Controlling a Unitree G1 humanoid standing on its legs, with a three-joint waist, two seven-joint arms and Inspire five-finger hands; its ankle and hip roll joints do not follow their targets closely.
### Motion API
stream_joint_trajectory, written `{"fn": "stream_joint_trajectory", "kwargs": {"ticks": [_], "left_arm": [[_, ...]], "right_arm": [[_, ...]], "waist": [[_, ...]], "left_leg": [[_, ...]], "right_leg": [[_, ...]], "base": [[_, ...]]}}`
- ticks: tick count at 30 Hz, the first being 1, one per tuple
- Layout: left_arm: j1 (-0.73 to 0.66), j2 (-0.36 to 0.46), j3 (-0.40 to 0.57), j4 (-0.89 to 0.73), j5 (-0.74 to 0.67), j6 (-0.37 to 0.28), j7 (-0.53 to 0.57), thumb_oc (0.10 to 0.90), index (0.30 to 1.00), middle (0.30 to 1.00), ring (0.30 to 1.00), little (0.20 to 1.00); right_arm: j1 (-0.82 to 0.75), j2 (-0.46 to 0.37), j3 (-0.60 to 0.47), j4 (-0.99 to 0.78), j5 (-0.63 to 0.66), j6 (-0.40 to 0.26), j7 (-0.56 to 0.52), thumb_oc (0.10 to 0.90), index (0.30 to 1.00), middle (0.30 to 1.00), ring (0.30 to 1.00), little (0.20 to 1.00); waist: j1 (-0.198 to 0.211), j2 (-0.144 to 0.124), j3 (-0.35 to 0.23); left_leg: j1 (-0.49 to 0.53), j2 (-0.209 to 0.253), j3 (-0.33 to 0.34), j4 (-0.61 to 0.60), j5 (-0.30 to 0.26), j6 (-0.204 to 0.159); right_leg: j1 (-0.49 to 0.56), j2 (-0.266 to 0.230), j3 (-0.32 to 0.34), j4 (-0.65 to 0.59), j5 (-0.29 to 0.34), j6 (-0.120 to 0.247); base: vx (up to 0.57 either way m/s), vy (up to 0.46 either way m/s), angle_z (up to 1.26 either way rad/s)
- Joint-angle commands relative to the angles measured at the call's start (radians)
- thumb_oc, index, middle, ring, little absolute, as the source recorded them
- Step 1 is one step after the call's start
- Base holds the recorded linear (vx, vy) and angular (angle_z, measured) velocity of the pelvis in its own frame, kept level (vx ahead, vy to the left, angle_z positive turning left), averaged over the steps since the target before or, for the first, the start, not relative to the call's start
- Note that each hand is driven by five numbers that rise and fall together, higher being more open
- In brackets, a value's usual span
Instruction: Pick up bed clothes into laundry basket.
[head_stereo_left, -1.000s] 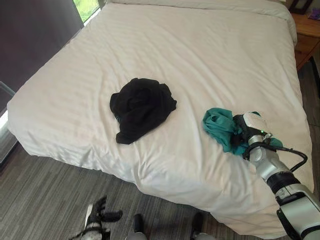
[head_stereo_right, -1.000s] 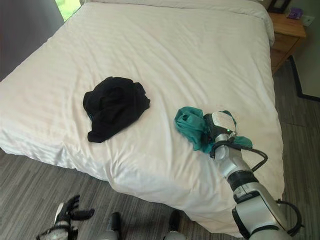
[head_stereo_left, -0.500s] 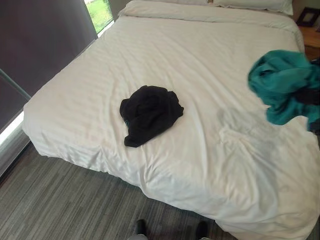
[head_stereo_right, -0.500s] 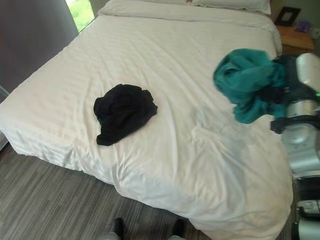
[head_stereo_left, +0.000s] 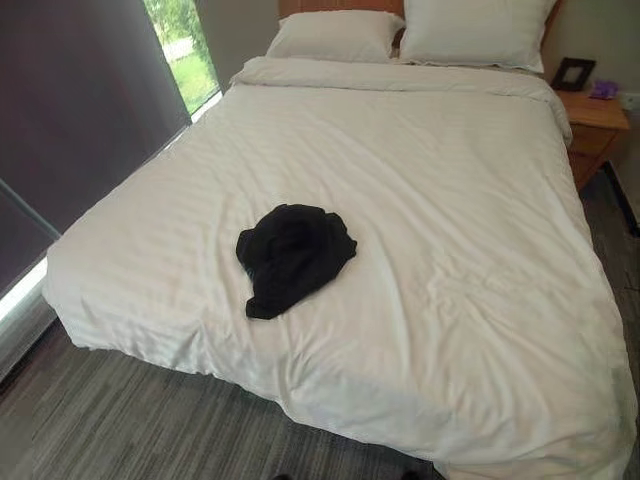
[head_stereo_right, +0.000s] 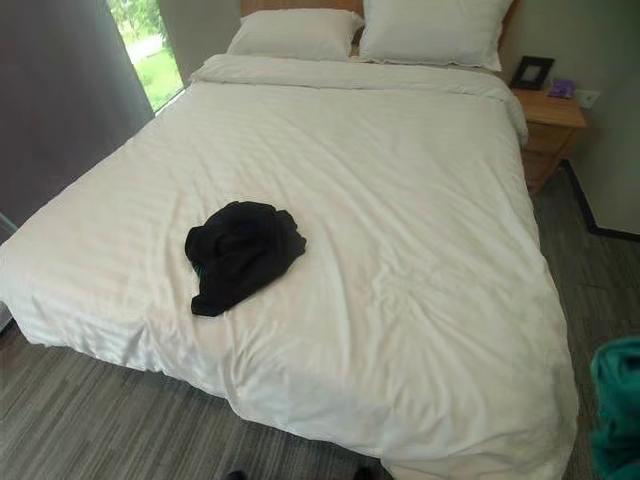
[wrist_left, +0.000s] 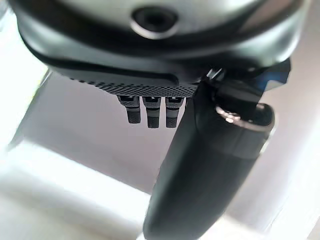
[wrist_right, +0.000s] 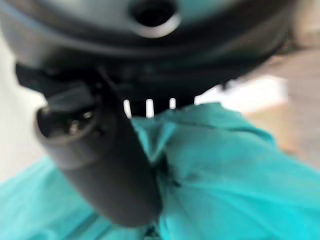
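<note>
Right hand (wrist_right: 107, 165): thumb and fingers curled round teal garment (wrist_right: 220, 170), hanging off bed's near right corner (head_stereo_right: 618, 415). Left hand (wrist_left: 200, 165): fingers open, holding nothing. Black garment (head_stereo_left: 293, 255) bunched mid-bed on white duvet (head_stereo_left: 450, 200), well apart from both hands. No basket seen. Nightstand (head_stereo_right: 550, 120) right of bed's pillow end; nothing obstructing.

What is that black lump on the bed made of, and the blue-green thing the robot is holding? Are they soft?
The black lump looks like soft, matte cloth, maybe cotton knit: it lies crumpled in limp folds, without shine. The blue-green thing also looks like soft fabric, creased and draping by the right hand; its smooth surface could be jersey, but that stays uncertain. The bed cover looks like woven cloth with faint stripes.
</note>
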Motion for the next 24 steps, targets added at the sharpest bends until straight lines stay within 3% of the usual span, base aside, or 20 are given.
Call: {"fn": "stream_joint_trajectory", "kwargs": {"ticks": [1,3,4,6,7,9,11,12,13,17,18,21,22,23,24], "left_arm": [[-0.044,0.205,0.158,-0.054,-0.003,-0.069,0.096,0.8,0.9,0.9,0.9,0.9],[-0.048,0.239,0.195,-0.091,0.005,-0.068,0.109,0.8,0.9,0.9,0.9,0.9],[-0.142,0.289,0.174,-0.143,0.004,-0.083,0.166,0.8,0.9,0.9,0.9,0.9],[-0.405,0.276,-0.025,-0.254,-0.027,-0.142,0.226,0.8,0.9,0.9,0.9,0.9],[-0.439,0.277,-0.056,-0.248,-0.022,-0.14,0.232,0.8,0.9,0.9,0.9,0.9],[-0.613,0.221,-0.25,-0.337,-0.047,-0.175,0.206,0.8,0.9,0.9,0.9,0.9],[-0.632,0.223,-0.269,-0.331,-0.046,-0.175,0.208,0.8,0.9,0.9,0.9,0.9],[-0.773,0.159,-0.469,-0.38,0.059,-0.147,0.196,0.8,0.9,0.9,0.9,0.9],[-0.905,0.089,-0.632,-0.353,0.122,-0.13,0.185,0.8,0.9,0.9,0.9,0.9],[-0.992,0.018,-0.752,-0.299,0.183,-0.111,0.163,0.8,0.9,0.9,0.9,0.9],[-1.001,-0.039,-0.789,-0.249,0.197,-0.096,0.148,0.8,0.9,0.9,0.9,0.9],[-1.001,-0.076,-0.817,-0.211,0.238,-0.076,0.148,0.8,0.9,0.9,0.9,0.9],[-1.008,-0.073,-0.851,-0.173,0.337,-0.044,0.175,0.8,0.9,0.9,0.9,0.9],[-1.009,-0.074,-0.852,-0.173,0.337,-0.045,0.175,0.8,0.9,0.9,0.9,0.9],[-1.021,-0.098,-0.889,-0.096,0.396,-0.014,0.181,0.8,0.9,0.9,0.9,0.9]], "right_arm": [[-0.13,-0.086,0.033,-0.059,-0.058,-0.058,-0.014,0.4,0.3,0.3,0.3,0.3],[-0.138,-0.063,0.075,-0.036,-0.084,-0.048,-0.009,0.4,0.3,0.3,0.3,0.3],[-0.155,-0.014,0.171,0.037,-0.103,-0.039,0.013,0.4,0.3,0.3,0.3,0.3],[-0.2,0.03,0.391,0.155,-0.202,-0.035,0.046,0.4,0.3,0.3,0.3,0.3],[-0.201,0.032,0.383,0.164,-0.202,-0.038,0.043,0.4,0.3,0.3,0.3,0.3],[-0.242,0.092,0.522,0.251,-0.237,-0.032,0.078,0.4,0.3,0.3,0.3,0.3],[-0.238,0.095,0.516,0.253,-0.237,-0.033,0.077,0.4,0.3,0.3,0.3,0.3],[-0.272,0.172,0.638,0.369,-0.239,-0.045,0.12,0.4,0.3,0.3,0.3,0.3],[-0.284,0.229,0.689,0.425,-0.235,-0.053,0.139,0.4,0.3,0.3,0.3,0.3],[-0.294,0.285,0.801,0.463,-0.295,-0.064,0.174,0.4,0.3,0.3,0.3,0.3],[-0.294,0.304,0.873,0.466,-0.352,-0.072,0.216,0.4,0.3,0.3,0.3,0.3],[-0.297,0.32,0.891,0.47,-0.371,-0.072,0.222,0.4,0.3,0.3,0.3,0.3],[-0.287,0.337,0.905,0.467,-0.382,-0.078,0.219,0.4,0.3,0.3,0.3,0.3],[-0.287,0.337,0.905,0.467,-0.382,-0.078,0.219,0.4,0.3,0.3,0.3,0.3],[-0.264,0.354,0.925,0.466,-0.393,-0.089,0.215,0.4,0.3,0.3,0.3,0.3]], "waist": [[0.051,-0.032,0.005],[0.05,-0.031,0.005],[0.043,-0.025,0.006],[0.027,-0.023,0.016],[0.036,-0.022,0.017],[0.033,-0.02,0.024],[0.041,-0.022,0.022],[0.02,-0.017,0.03],[0.011,-0.02,0.039],[-0.027,-0.024,0.056],[-0.066,-0.025,0.067],[-0.092,-0.028,0.073],[-0.116,-0.035,0.077],[-0.116,-0.035,0.077],[-0.144,-0.044,0.076]], "left_leg": [[0.018,0.108,-0.011,0.007,-0.017,-0.073],[0.013,0.11,-0.009,0.007,-0.007,-0.073],[0.013,0.112,-0.007,0.007,-0.003,-0.075],[0.013,0.114,-0.009,0.007,-0.003,-0.076],[0.008,0.113,-0.011,0.007,0.004,-0.075],[0.007,0.114,-0.014,0.007,0.007,-0.076],[0.005,0.113,-0.013,0.007,0.008,-0.076],[0.014,0.117,-0.014,0.007,0.011,-0.078],[0.02,0.12,-0.007,0.007,0.014,-0.078],[0.03,0.126,0.011,0.007,0.016,-0.078],[0.045,0.13,0.029,0.007,0.013,-0.08],[0.046,0.132,0.043,0.007,0.017,-0.079],[0.051,0.135,0.057,0.007,0.016,-0.08],[0.051,0.135,0.057,0.007,0.016,-0.08],[0.057,0.138,0.07,0.007,0.012,-0.082]], "right_leg": [[0.042,-0.077,-0.003,0.011,-0.082,0.098],[0.04,-0.074,-0.006,0.008,-0.078,0.095],[0.044,-0.069,-0.008,0.008,-0.083,0.092],[0.056,-0.063,-0.016,0.008,-0.096,0.089],[0.052,-0.064,-0.017,0.008,-0.09,0.087],[0.059,-0.06,-0.022,0.008,-0.095,0.085],[0.056,-0.061,-0.021,0.008,-0.094,0.085],[0.058,-0.057,-0.012,0.008,-0.092,0.086],[0.053,-0.052,-0.001,0.008,-0.094,0.083],[0.048,-0.047,0.019,0.008,-0.1,0.077],[0.05,-0.045,0.035,0.008,-0.109,0.076],[0.037,-0.043,0.051,0.008,-0.103,0.072],[0.027,-0.041,0.061,0.008,-0.1,0.072],[0.027,-0.041,0.061,0.008,-0.1,0.072],[0.019,-0.04,0.075,0.008,-0.097,0.072]], "base": [[-0.02,-0.013,-0.09],[-0.04,-0.023,-0.09],[-0.03,-0.044,-0.04],[-0.06,-0.044,0.12],[-0.07,-0.024,0.25],[-0.04,-0.02,0.16],[-0.01,-0.004,0.03],[-0.01,-0.043,-0.12],[-0.01,-0.043,-0.03],[-0.01,-0.032,-0.2],[-0.01,0.007,-0.41],[-0.04,-0.003,-0.32],[-0.02,-0.012,-0.49],[-0.03,-0.026,-0.46],[0.0,-0.019,-0.27]]}}
